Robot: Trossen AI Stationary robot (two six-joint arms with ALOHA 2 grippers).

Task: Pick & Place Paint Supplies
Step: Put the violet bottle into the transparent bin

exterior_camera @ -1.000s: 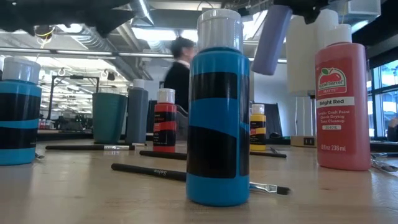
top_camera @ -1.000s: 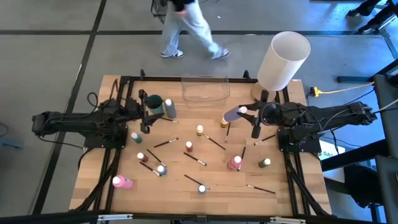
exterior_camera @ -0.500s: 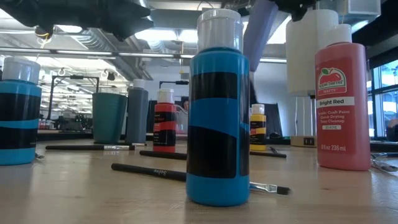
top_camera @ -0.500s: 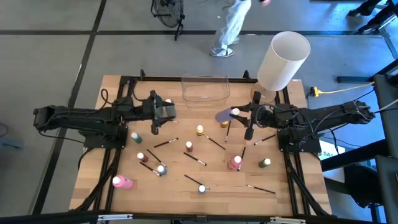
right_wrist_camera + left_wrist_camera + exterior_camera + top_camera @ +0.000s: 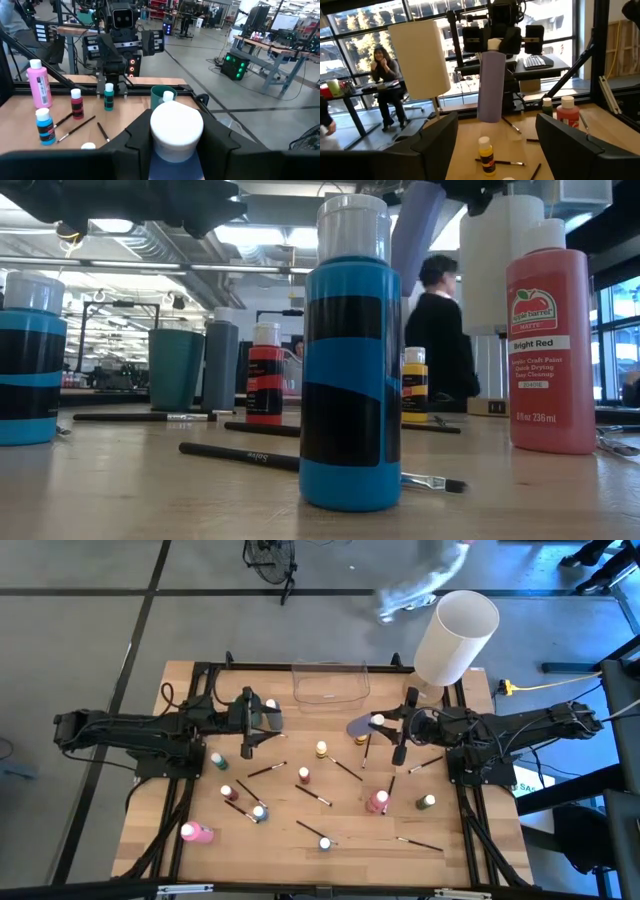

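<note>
Mid-carry, judging by the layout. Right gripper [image 5: 392, 724], just right of centre in the high view, clamped narrow on the lilac bottle [image 5: 358, 726] near its pale cap [image 5: 176, 127]. Bottle off the table [image 5: 300, 835], tilted, body pointing toward picture left. Hanging just below and right of the container [image 5: 330, 681], not yet over it. Same bottle, in the left wrist view, dangling cap-up at upper centre above the wood.

Left gripper [image 5: 256, 722] left of centre in the high view, jaws wide, nothing between them. Pointed across the table at the lilac bottle. Directly beneath it, hard to make out; a pale cap [image 5: 270, 703] just beside its tip. Grey bottle [image 5: 220, 366] and teal cup [image 5: 176, 369] upright side by side at mid-left of the low view.

Still waiting on the table: yellow bottle [image 5: 321, 750] at centre, red bottle [image 5: 377, 802] and green bottle [image 5: 427, 802] lower right, pink bottle [image 5: 196, 832] lower left, several more small ones, plus thin brushes [image 5: 347, 770] scattered between. Container apparently empty, though clear walls make that hard to judge. White cylinder [image 5: 455, 635] at upper right, near the right arm's path.

Next move, probably: bring the lilac bottle left to the open left gripper, close that on it, then open the right. Care needed with the tilt, so the bottle's base goes between the left jaws, and with the cylinder beside the arm.
</note>
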